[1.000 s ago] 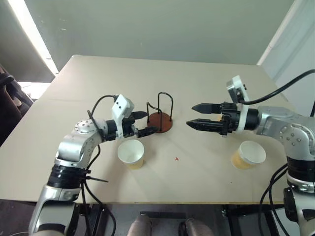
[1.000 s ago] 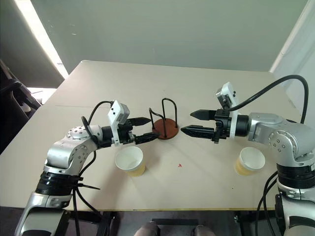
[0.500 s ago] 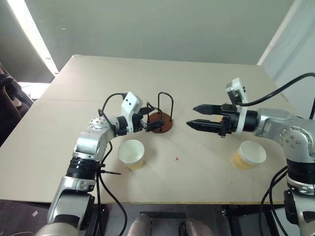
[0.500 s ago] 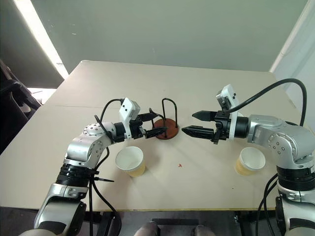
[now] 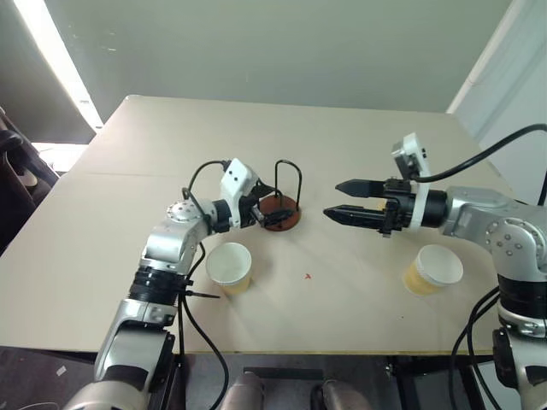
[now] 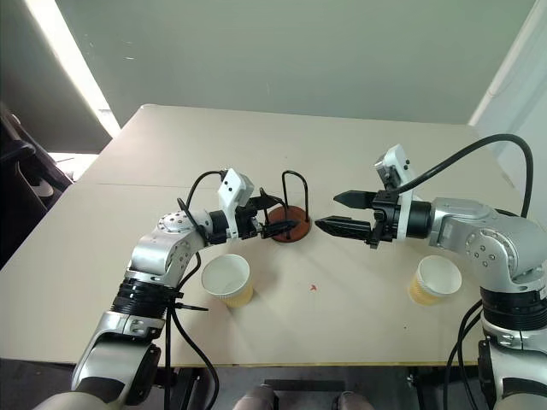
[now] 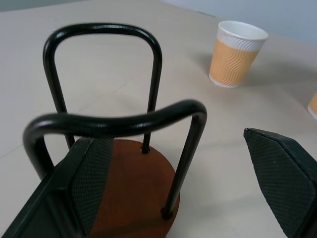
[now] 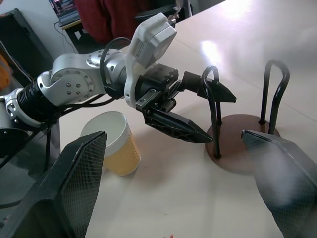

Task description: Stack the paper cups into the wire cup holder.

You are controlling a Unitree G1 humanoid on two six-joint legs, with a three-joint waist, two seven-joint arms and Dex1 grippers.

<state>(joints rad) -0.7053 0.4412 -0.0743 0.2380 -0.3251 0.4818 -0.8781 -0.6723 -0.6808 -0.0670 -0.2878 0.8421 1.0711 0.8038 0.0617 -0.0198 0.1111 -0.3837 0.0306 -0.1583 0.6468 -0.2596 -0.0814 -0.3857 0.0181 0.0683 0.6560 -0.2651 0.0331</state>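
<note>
Here left gripper gapes astride holder upright.

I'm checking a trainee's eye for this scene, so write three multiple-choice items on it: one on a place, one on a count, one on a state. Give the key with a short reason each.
1. Where is the left gripper?
A. over the cup by the left arm
B. at the wire cup holder, one finger on either side of a wire upright
C. off the table's edge

2. How many paper cups are inside the holder?
A. none
B. one
C. two

3. How stand the right gripper's jaws?
A. shut on a cup
B. shut, empty
C. open, empty

Key: B, the left wrist view shows an arch between the fingers; A, the reddish disc is bare, while one paper cup and another cup stand on the table; C, a clear gap between its fingers, nothing in it.
</note>
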